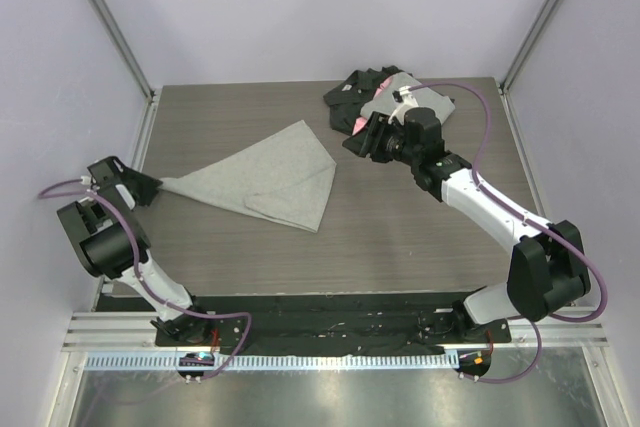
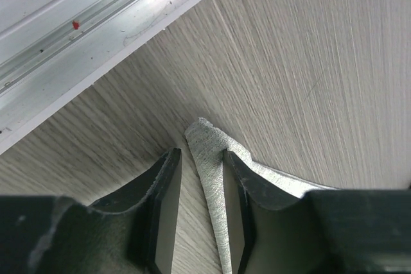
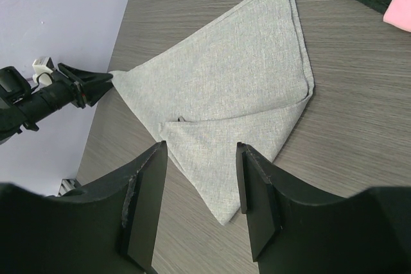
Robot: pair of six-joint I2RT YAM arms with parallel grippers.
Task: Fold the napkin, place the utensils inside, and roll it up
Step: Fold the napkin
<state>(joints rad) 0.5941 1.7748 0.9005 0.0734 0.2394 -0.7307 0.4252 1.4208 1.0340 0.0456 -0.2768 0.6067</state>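
Dark wood-grain table (image 1: 420,247) carries the napkin (image 1: 270,179) left of centre, folded into a rough triangle. Its left corner lies between the parted jaws of the left gripper (image 1: 155,187), touching one finger but not pinched. The right gripper (image 1: 352,142) hangs open and empty just right of centre, beside the stacked cloths (image 1: 350,92), dark and pink.

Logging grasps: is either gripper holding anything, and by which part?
Nothing is clamped yet. The left gripper straddles the pointed left corner of the napkin, with a gap showing beside one finger. The right gripper is open and empty.
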